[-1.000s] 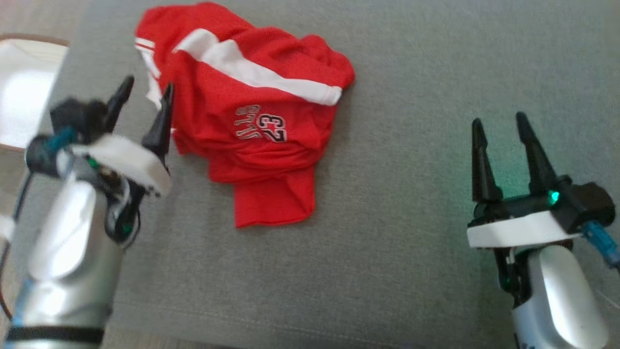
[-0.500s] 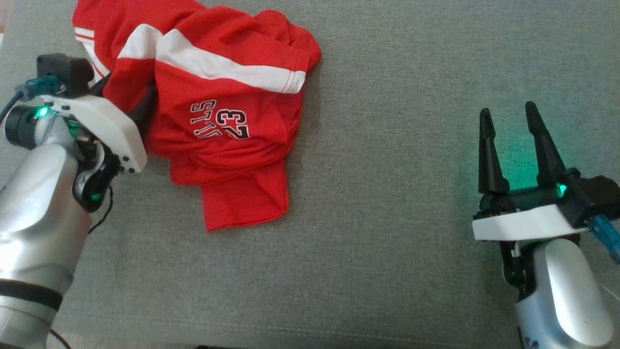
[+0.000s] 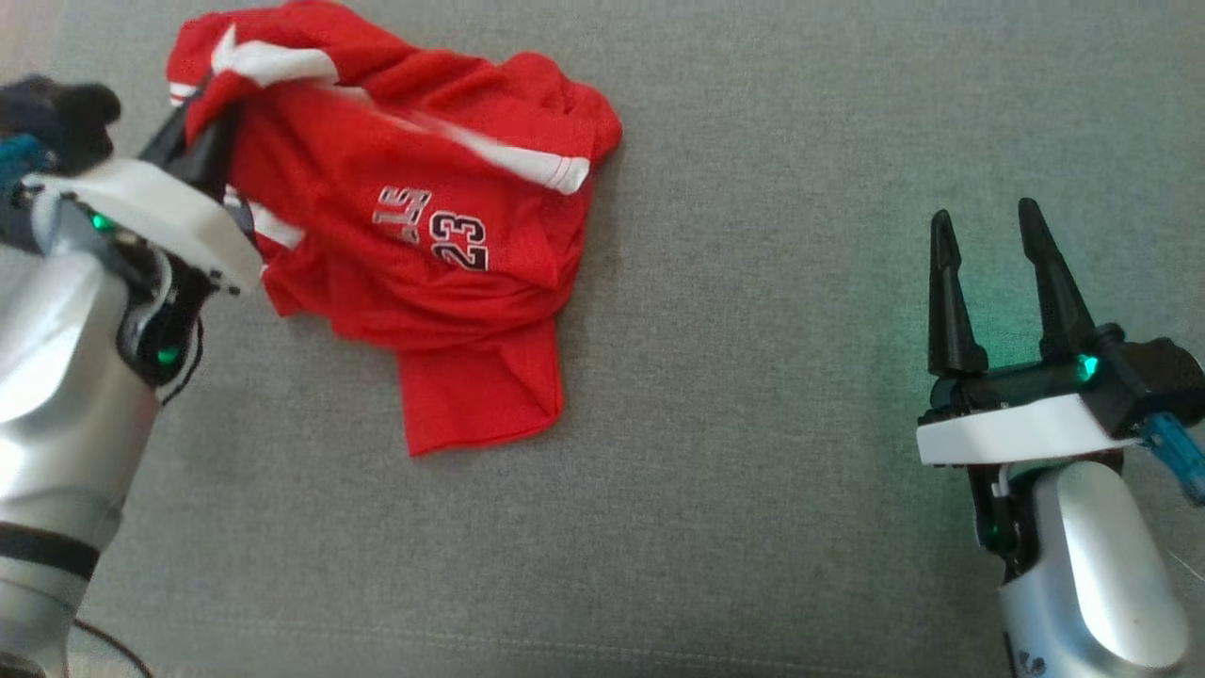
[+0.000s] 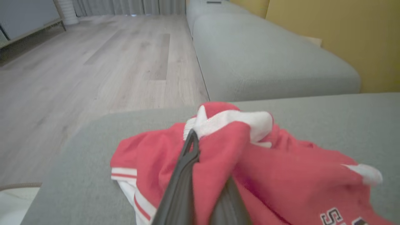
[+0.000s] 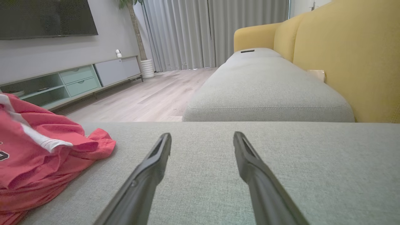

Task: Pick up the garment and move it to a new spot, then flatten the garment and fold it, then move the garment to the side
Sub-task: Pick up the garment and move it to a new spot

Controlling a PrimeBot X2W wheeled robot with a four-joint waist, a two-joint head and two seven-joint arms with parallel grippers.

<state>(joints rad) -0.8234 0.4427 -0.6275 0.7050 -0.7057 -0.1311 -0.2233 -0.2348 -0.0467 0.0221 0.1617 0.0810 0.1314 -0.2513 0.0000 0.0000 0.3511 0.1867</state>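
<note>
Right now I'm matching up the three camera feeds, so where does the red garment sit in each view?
Head view: red garment at upper left, its left edge pinched by the left gripper.
Left wrist view: lower centre to lower right, bunched over the fingers.
Right wrist view: against the left edge, low.
Shared landmark: the grey cushion it lies on.

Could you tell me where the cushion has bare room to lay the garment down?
The widest bare patch of grey cushion lies between the red garment and the open right gripper. A narrower strip runs along the cushion's front, below the garment's hem. The left end is crowded: the left gripper, shut on the garment, and its arm.
</note>
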